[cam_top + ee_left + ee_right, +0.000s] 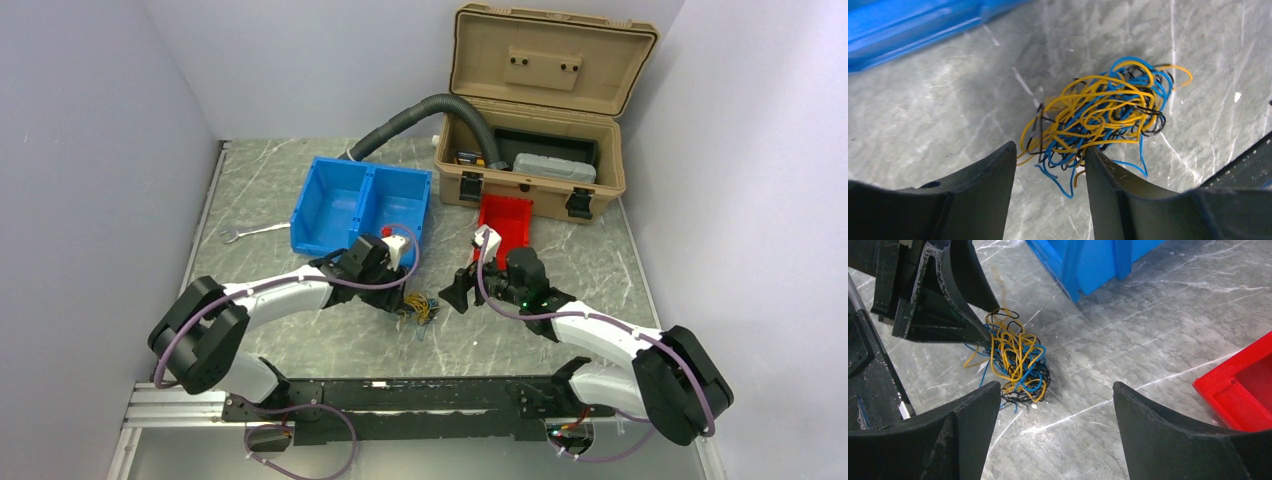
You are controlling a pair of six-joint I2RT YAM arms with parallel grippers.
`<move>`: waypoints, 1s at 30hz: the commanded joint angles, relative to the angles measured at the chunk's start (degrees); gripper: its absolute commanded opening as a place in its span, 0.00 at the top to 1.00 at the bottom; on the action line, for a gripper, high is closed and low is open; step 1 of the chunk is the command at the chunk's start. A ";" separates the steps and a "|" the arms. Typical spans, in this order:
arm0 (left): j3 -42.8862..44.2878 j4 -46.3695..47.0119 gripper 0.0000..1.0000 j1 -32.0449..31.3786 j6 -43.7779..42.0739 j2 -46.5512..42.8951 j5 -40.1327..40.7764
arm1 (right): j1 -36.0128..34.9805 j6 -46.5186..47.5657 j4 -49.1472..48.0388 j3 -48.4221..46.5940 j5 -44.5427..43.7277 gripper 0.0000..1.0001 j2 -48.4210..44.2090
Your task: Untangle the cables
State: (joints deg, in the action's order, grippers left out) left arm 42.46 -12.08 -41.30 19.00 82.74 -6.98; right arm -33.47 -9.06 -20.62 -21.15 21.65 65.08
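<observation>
The cables [1098, 112] lie in one tangled clump of thin yellow-orange, blue and black wires on the marble tabletop, between the two arms [420, 308]. My left gripper [1049, 147] is open just at the clump's near edge. A few loose wire ends reach into the gap, and its right fingertip [1090, 152] touches the strands without clamping anything. My right gripper [1057, 385] is open wide and empty, with the cables [1018, 362] beside its left fingertip. The left gripper's fingers [948, 315] show on the clump's far side in the right wrist view.
A blue two-compartment bin [360, 205] stands behind the left gripper and a small red bin [505, 220] behind the right one. An open tan toolbox [540, 100] with a grey corrugated hose [420, 115] sits at the back. A wrench [250, 233] lies at the left.
</observation>
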 commanded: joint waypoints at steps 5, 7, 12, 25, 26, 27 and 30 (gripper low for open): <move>0.97 6.47 0.96 -2.93 2.96 2.06 -5.01 | -0.27 0.56 -1.16 -1.71 0.86 0.15 0.51; 0.35 7.90 1.00 -2.91 4.34 1.89 -5.31 | -0.25 0.53 -1.18 -1.55 0.75 0.15 0.23; -3.07 13.91 1.00 -2.88 8.27 -0.87 -5.51 | -0.22 0.45 -1.13 -1.68 0.93 0.16 0.43; -7.41 26.50 1.00 -2.91 16.76 -5.03 -5.12 | -0.35 0.20 0.37 -2.41 0.50 0.20 1.16; -7.50 27.59 1.00 -2.95 17.14 -5.05 -5.36 | -0.36 0.18 0.36 -2.41 0.38 0.21 1.09; -7.29 28.12 1.00 -2.92 17.35 -4.90 -5.55 | -0.41 0.14 0.26 -2.33 0.33 0.23 1.05; -6.14 27.50 1.00 -2.92 17.44 -4.00 -5.26 | -0.33 0.14 0.32 -2.34 0.16 0.37 0.94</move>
State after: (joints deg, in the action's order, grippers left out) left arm 35.24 10.70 -43.97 34.48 79.42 -11.73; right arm -33.47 -9.06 -19.33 -21.39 21.56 66.02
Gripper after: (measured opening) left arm 0.015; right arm 0.717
